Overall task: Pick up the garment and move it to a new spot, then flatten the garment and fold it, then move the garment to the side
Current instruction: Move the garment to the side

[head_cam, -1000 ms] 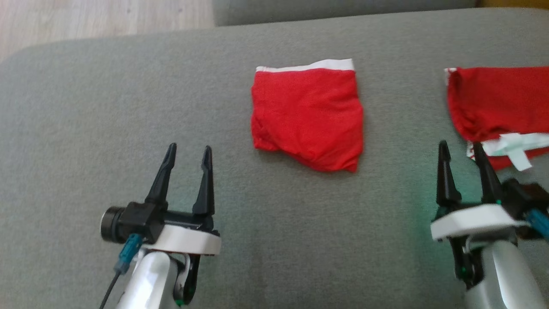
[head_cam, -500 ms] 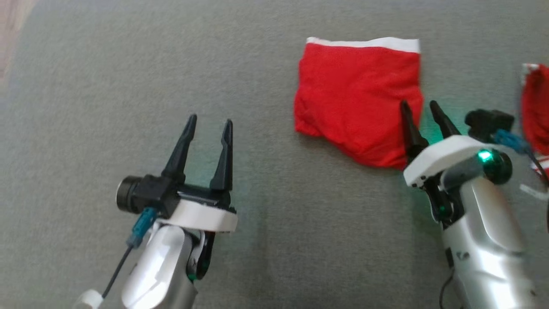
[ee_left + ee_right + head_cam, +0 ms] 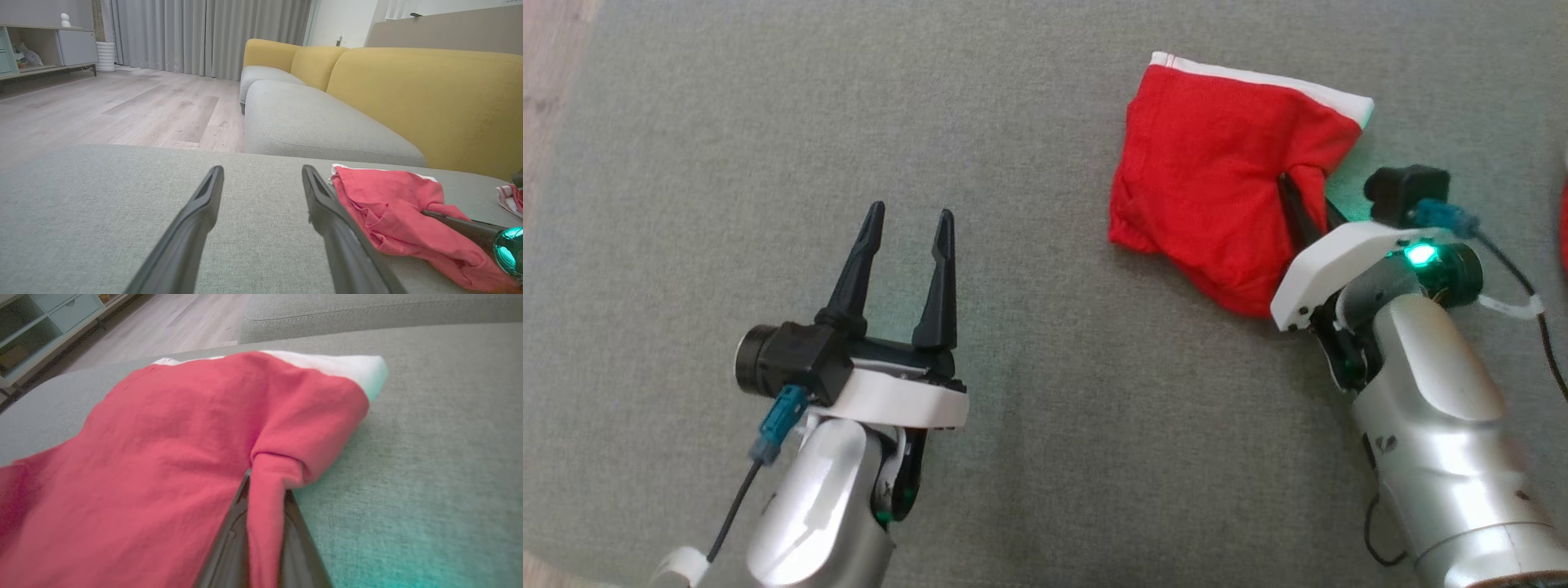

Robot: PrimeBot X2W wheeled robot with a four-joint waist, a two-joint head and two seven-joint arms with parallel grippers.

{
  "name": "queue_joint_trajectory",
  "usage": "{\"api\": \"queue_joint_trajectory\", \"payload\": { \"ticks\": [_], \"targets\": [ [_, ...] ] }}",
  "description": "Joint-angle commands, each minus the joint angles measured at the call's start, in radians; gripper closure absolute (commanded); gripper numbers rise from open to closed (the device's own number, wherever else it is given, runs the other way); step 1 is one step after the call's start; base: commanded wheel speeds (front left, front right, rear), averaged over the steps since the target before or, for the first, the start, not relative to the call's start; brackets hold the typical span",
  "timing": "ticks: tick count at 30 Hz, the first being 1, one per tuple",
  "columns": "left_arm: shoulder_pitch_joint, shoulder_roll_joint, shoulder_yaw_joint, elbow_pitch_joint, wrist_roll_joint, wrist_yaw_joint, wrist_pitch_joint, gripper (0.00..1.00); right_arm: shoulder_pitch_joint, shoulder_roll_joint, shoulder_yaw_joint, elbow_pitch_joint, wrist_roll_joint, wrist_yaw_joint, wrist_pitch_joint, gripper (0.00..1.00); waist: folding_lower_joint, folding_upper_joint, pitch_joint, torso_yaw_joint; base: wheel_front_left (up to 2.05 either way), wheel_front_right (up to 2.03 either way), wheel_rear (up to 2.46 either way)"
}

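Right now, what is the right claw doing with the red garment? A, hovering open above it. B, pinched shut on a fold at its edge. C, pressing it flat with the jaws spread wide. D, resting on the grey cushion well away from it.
B: the right claw has its jaws closed on a bunched fold of the red garment, with red cloth squeezed between them in the right wrist view.

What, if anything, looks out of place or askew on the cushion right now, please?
The red garment lies skewed, its white waistband slanting, and its right edge is bunched into a fold pinched in the shut right end effector. Nothing else stands out.
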Motion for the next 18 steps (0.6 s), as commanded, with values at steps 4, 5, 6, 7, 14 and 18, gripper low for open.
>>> {"api": "queue_joint_trajectory", "payload": {
  "ticks": [4,5,6,7,14,18],
  "targets": [
    [-0.009,0.008,0.037,-0.034,0.020,0.000,-0.005,0.00,0.008,-0.007,0.040,-0.004,-0.070,-0.001,-0.062,1.00,-0.0001,0.0000,-0.030,-0.025,0.00,0.00,0.00],
    [-0.006,0.008,0.037,-0.034,0.024,0.000,-0.005,0.00,0.010,-0.015,0.047,-0.008,-0.083,-0.001,-0.073,1.00,-0.0001,0.0000,-0.038,-0.032,0.00,0.00,0.00],
    [-0.003,0.008,0.038,-0.034,0.026,0.001,-0.005,0.00,0.013,-0.023,0.054,-0.014,-0.093,-0.001,-0.080,1.00,-0.0001,0.0000,-0.046,-0.040,0.00,0.00,0.00],
    [0.000,0.008,0.039,-0.035,0.028,0.001,-0.005,0.00,0.018,-0.032,0.060,-0.023,-0.101,-0.001,-0.085,1.00,-0.0001,0.0000,-0.054,-0.048,0.00,0.00,0.00],
    [0.024,0.008,0.057,-0.040,0.046,-0.001,-0.005,0.00,0.056,-0.154,0.115,-0.143,-0.117,-0.001,-0.060,1.00,-0.0001,0.0000,-0.099,-0.112,0.00,0.00,0.00],
    [0.031,0.008,0.066,-0.042,0.054,-0.004,-0.005,0.00,0.070,-0.232,0.140,-0.225,-0.096,-0.001,-0.018,1.00,-0.0001,0.0000,-0.106,-0.138,0.00,0.00,0.00]
  ]
}}
